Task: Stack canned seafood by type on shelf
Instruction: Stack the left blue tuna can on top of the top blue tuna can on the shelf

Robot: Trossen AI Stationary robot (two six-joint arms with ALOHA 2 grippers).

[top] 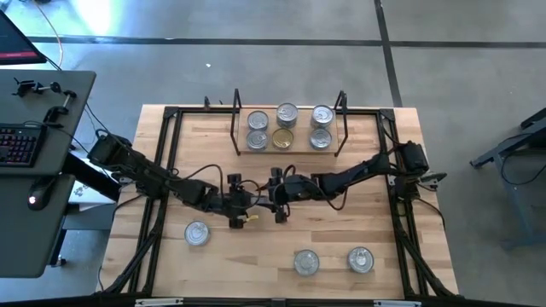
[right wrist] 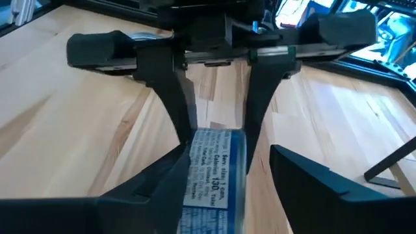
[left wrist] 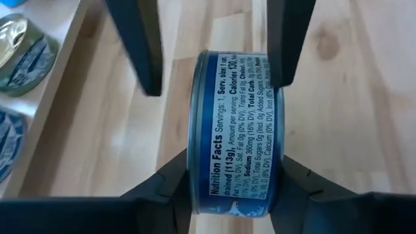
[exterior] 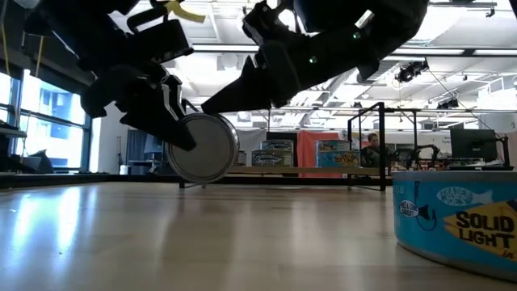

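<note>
Mid-surface, a tin (left wrist: pixel 234 136) hangs on edge, lid faces sideways, clamped in the left gripper (left wrist: pixel 231 188). The right gripper (right wrist: pixel 218 182) faces it head-on, fingers apart straddling the same tin, not visibly clamped. The shelf (top: pixel 287 147) with six tins lies beyond, right arm nearer.

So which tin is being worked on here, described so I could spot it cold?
Start at the middle of the wooden table, just in front of the shelf, where both arms meet. The blue-labelled tin is clamped there in the fingers of the left gripper. Unlike the other tins lying flat, it stands on edge, nutrition panel showing.
</note>
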